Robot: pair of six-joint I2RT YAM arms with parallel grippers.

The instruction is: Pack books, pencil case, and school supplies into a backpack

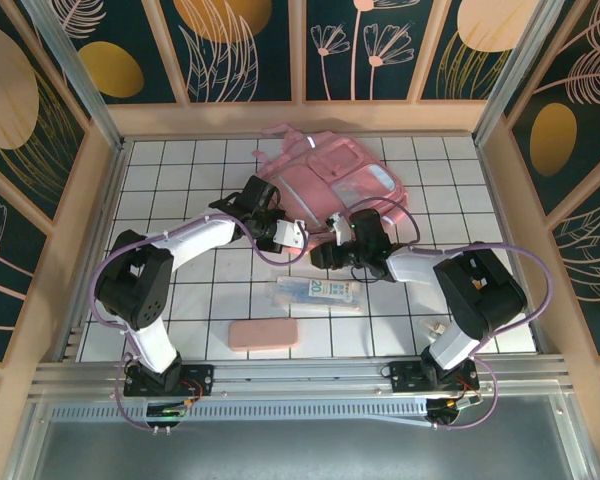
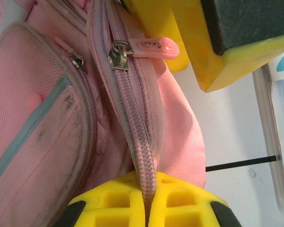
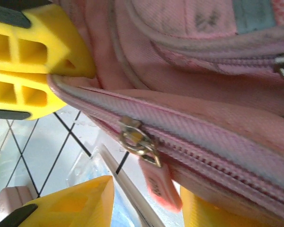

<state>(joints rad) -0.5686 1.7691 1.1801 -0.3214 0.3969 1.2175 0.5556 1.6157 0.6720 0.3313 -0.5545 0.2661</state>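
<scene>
The pink backpack (image 1: 330,180) lies at the back middle of the table. My left gripper (image 1: 292,236) is shut on its zipper seam (image 2: 144,151), near the bag's front edge. The yellow fingers (image 2: 180,203) pinch the closed zipper band. My right gripper (image 1: 335,238) is open at the same edge, one finger (image 3: 68,205) on either side of the pink zipper pull tab (image 3: 158,187), which hangs from a brass slider (image 3: 137,139). The clear packet with blue-green print (image 1: 315,293) and the salmon-pink pencil case (image 1: 263,334) lie on the table in front. The navy book is out of view.
A small pale item (image 1: 435,327) sits by the right arm's base. Wooden walls (image 1: 100,200) close in the white tiled table on three sides. The packet's clear edge (image 3: 125,182) lies just under my right gripper.
</scene>
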